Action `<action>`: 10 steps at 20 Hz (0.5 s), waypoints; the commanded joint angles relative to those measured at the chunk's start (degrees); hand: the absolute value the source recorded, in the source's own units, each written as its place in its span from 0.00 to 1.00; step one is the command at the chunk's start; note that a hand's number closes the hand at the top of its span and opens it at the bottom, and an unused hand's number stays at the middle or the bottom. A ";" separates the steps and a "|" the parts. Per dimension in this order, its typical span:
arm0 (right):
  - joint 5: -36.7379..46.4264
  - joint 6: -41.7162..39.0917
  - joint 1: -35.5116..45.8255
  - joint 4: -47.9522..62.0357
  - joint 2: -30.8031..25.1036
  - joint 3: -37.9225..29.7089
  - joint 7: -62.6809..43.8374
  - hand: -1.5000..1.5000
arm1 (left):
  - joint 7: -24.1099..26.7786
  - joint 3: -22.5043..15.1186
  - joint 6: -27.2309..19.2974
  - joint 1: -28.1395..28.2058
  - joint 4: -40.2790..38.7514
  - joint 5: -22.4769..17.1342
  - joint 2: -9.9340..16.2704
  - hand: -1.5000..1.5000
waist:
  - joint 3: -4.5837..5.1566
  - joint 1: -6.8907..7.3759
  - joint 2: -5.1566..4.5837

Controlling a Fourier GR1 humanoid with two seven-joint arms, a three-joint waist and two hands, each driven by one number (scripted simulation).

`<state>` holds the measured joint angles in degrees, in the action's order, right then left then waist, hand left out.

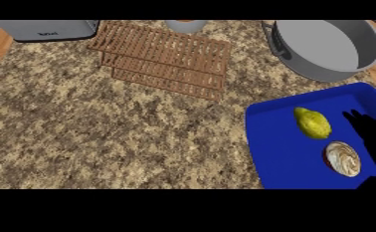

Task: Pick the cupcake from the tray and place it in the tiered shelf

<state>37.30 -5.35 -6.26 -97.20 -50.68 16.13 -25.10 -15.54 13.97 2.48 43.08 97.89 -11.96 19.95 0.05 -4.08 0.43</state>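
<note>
On my far left a grey appliance [50, 30] sits beside the brown tiered shelf [165, 59], with open granite counter [117, 131] below. Rightward, a grey pot [327, 49] stands above the blue tray [283, 146], holding a lemon [313, 123] and the cupcake [343, 159]. My right hand [362, 129] hovers at the tray's right edge just beside the cupcake, fingers relaxed and holding nothing.
</note>
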 commanded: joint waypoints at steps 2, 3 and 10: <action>1.26 -1.95 1.38 0.09 0.45 0.87 -3.31 0.00 | 5.70 -2.14 -0.09 -16.28 6.59 -0.66 -0.05 0.50 | 0.26 -1.23 -0.28; 2.00 -2.16 1.52 1.01 1.51 1.71 -4.80 0.00 | 5.59 -2.42 0.79 -16.06 6.35 -0.67 0.18 0.50 | 0.24 -0.51 -0.44; 2.60 -1.82 2.68 1.40 2.58 2.21 -4.44 0.00 | 4.84 -2.18 0.53 -16.32 7.03 -0.49 -1.18 0.50 | 0.13 -0.64 -0.07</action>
<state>39.28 -7.21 -4.24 -96.01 -49.19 17.56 -28.99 -18.91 13.50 1.33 42.15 98.71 -13.25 16.35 0.08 -3.50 0.19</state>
